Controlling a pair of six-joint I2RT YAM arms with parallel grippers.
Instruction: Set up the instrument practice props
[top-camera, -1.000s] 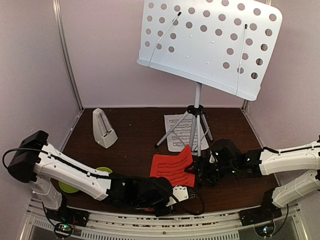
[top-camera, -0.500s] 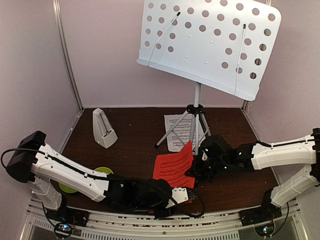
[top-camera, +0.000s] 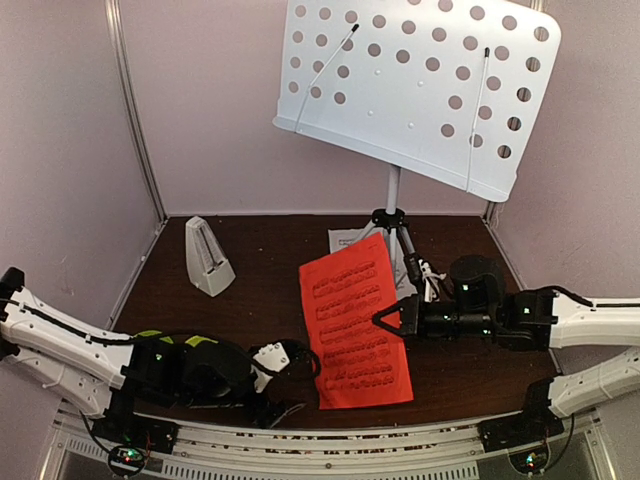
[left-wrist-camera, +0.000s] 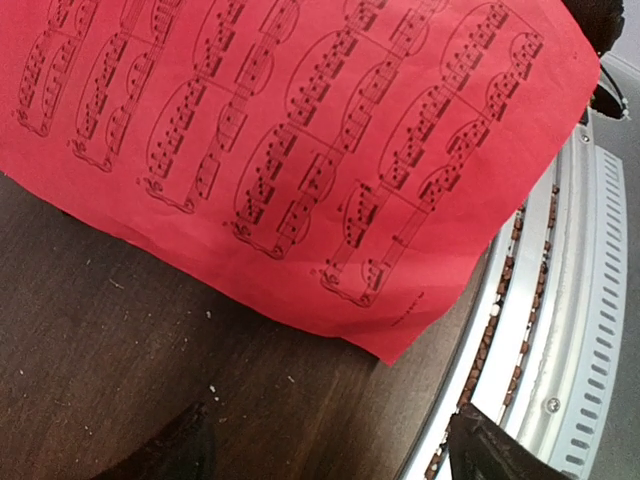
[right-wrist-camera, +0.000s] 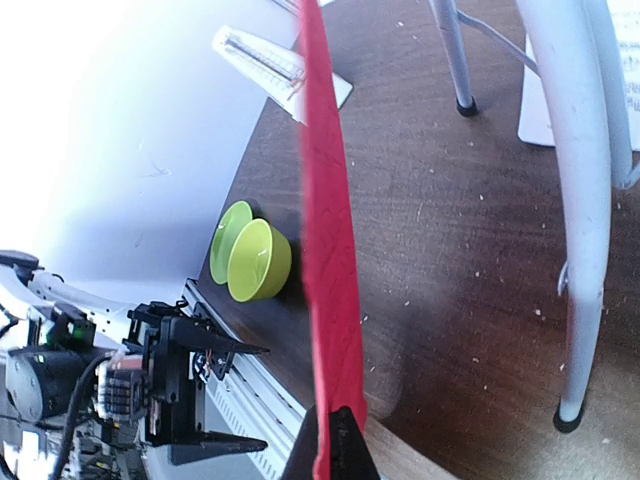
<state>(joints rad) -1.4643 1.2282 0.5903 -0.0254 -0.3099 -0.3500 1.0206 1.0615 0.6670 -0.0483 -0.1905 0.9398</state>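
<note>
Pale lilac walls (top-camera: 210, 130), dark brown speckled tabletop (top-camera: 270, 285), slotted metal rail (top-camera: 430, 437) along its near edge

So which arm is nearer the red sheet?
The right arm: jaws shut on the red sheet at its right edge; the left arm, jaws open, sits beside the lower left edge, not touching.

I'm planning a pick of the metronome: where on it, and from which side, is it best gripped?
Probably low on the metronome, coming down from above and closing across two opposite faces. It stands upright and tapers to a narrow top, so a high grip could slide off the slopes.
</note>
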